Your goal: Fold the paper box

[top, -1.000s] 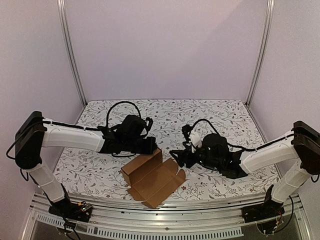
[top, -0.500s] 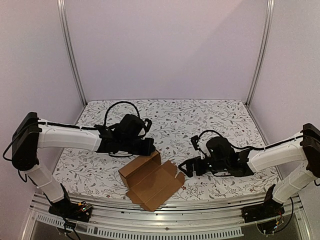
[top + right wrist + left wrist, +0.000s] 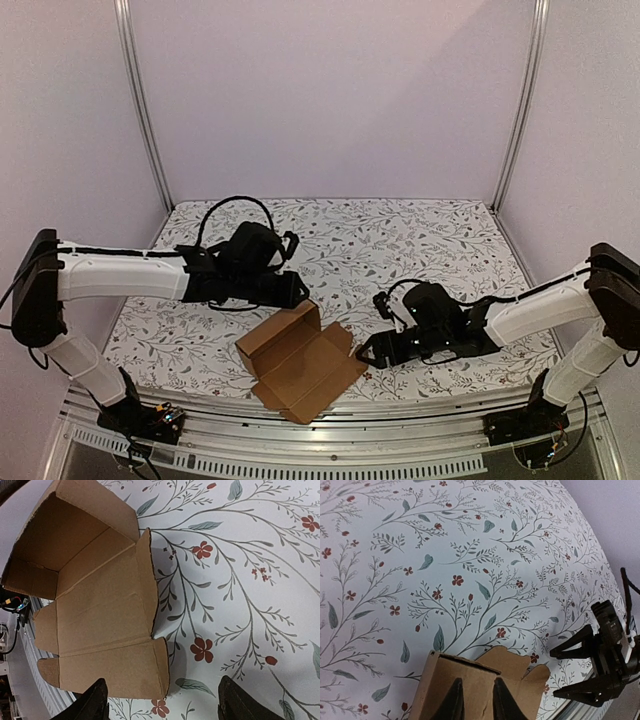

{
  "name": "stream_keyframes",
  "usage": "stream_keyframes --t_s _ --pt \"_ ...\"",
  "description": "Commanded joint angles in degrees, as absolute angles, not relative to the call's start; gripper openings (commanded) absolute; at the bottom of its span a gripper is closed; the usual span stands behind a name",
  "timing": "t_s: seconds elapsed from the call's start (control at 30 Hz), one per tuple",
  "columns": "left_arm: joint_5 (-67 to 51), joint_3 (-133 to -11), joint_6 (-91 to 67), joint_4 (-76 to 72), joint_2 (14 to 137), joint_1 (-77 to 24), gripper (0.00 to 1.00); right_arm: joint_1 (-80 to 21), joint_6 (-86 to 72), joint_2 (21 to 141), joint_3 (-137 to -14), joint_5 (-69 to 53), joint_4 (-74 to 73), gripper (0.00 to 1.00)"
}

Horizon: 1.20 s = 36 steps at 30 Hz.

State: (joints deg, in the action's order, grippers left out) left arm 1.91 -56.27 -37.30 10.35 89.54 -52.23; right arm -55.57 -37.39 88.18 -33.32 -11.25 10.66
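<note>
Paper box (image 3: 300,362) half-formed on worktop (image 3: 420,235), between both end effectors. Left end effector (image 3: 297,290) at box's rear wall (image 3: 285,328); not clamped, jaws opening. Right end effector (image 3: 165,705) gaping beside box: pinch nearest side flap (image 3: 148,580), raise slowly along crease.

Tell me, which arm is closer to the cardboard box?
Left. The jaws of the left arm are at the raised back wall of the paper box; those of the right arm, spread wide, hover off its right edge.

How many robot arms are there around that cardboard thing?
2. The left arm reaches from the left, fingers at the paper box's raised far wall; the right arm lies right of it, fingers open.
</note>
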Motion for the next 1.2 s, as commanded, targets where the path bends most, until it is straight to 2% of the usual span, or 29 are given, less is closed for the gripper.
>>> stream_keyframes --t_s 0.0,0.17,0.4,0.6,0.73,1.17 --pt "2.39 -56.49 -36.72 12.39 86.67 -52.39 0.24 -56.55 -39.07 91.67 -35.44 -12.69 9.67 0.70" --pt "3.86 -54.81 -36.64 13.78 83.67 -51.80 0.32 -56.96 -39.53 93.92 -36.50 -13.37 9.67 0.57" --pt "5.90 -52.10 -37.08 15.51 80.06 -50.52 0.33 -57.15 -39.22 95.33 -37.45 -13.05 9.52 0.38" --pt "7.80 -50.67 -36.97 17.88 75.93 -49.28 0.34 -57.15 -34.88 96.02 -41.01 -13.03 5.08 0.12" --pt "8.83 -49.66 -36.81 19.20 73.66 -48.56 0.34 -57.17 -30.71 94.71 -44.40 -11.51 -2.30 0.00" --pt "12.78 -47.98 -35.42 21.71 66.99 -46.05 0.35 -57.46 -12.27 83.41 -57.41 -3.76 -25.85 0.00"
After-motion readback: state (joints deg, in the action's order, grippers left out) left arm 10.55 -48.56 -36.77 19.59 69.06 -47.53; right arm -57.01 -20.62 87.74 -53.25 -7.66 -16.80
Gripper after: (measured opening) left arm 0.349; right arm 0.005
